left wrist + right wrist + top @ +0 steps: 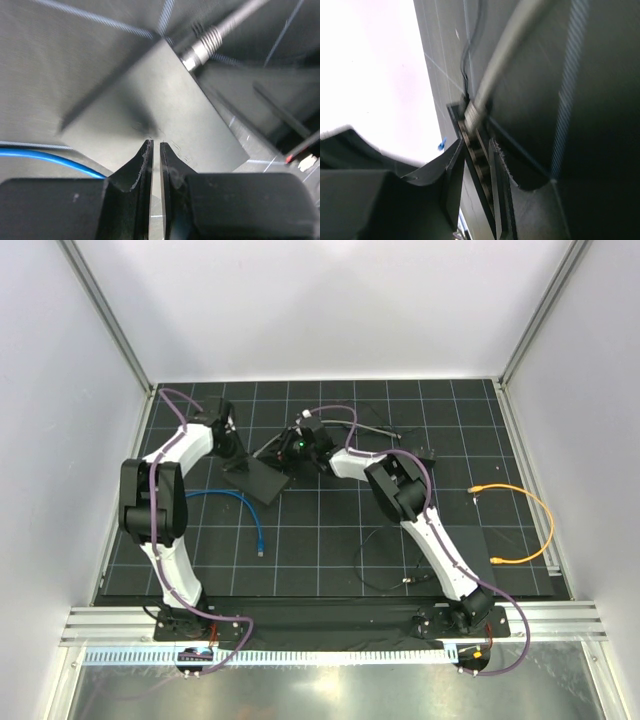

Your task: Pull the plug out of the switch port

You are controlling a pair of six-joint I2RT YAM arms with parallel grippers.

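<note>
I see left gripper (155,144) nearly closed at the switch (150,95), right gripper (476,145) slightly parted by its plug (471,114), blue cable (45,155) nearby.

I see a blue cable (245,503) lying on the tabletop (320,540), nearer me than the left pincer (235,455). An orange cable (549,520) loops well right of the right pincer (290,455). A thin black cable (361,555) lies on its near side.

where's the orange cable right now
In the top external view the orange cable loops on the right side of the black mat, close to its right edge and right of the right arm.
</note>
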